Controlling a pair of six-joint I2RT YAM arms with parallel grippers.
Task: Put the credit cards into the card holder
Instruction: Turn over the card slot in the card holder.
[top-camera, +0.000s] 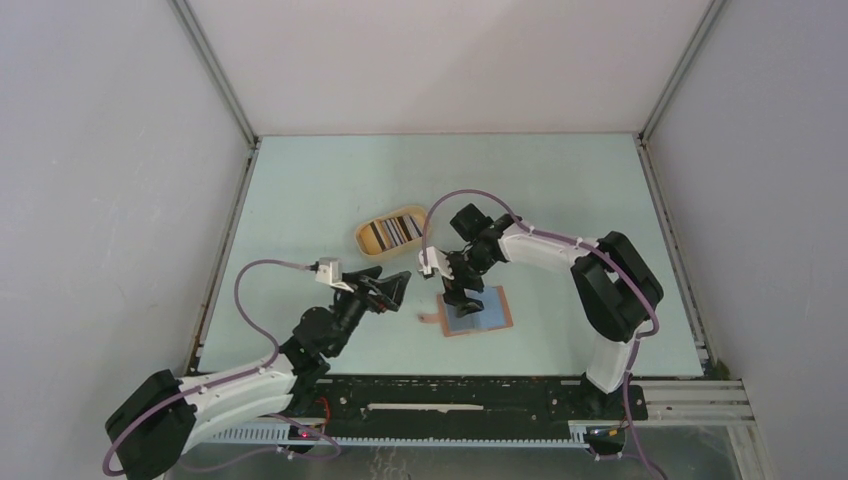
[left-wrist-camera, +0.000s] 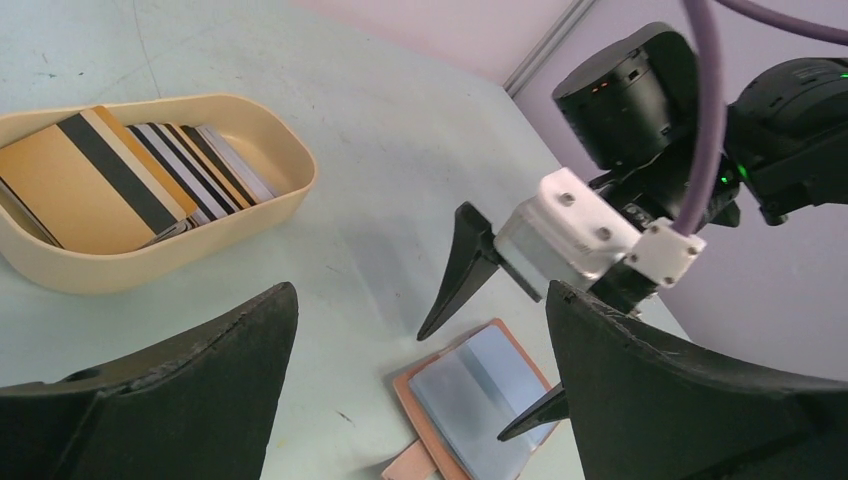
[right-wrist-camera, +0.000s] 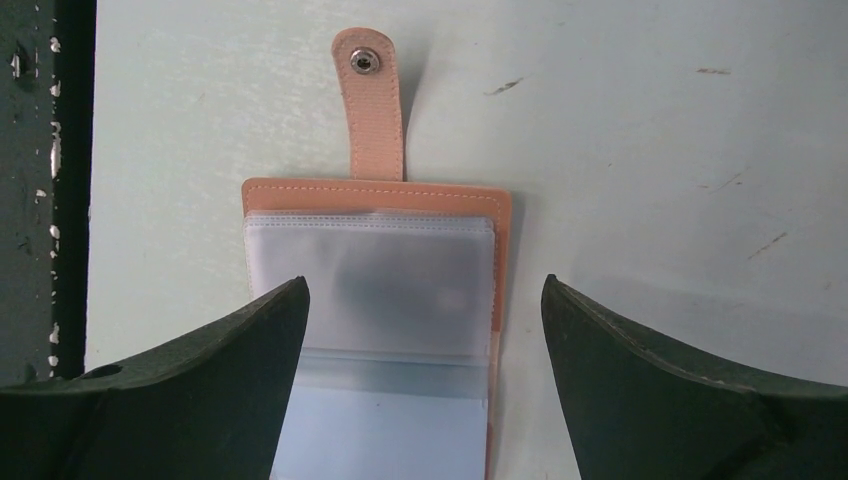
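Right pincer (right-wrist-camera: 424, 283): released, jaws spread wide, nothing grasped. It stands directly over the card holder (right-wrist-camera: 375, 195), one finger above it and the other just past its edge; contact with the holder cannot be confirmed. The card holder lies open and flat on the desk (right-wrist-camera: 650, 150), clear plastic sleeves facing up, a pale blue surface visible beneath the lower sleeve. Its snap tab (right-wrist-camera: 368, 110) lies extended flat on the desk past the holder's edge. Left pincer (left-wrist-camera: 422, 290): released, jaws wide apart, empty, held above the desk just to the left of the holder and pointed toward it. Beyond both pincers, toward the back of the desk, sits an oval tan tray (left-wrist-camera: 290, 190), apart from the holder. It contains the credit cards (left-wrist-camera: 100, 180), stacked overlapping with dark stripes showing.
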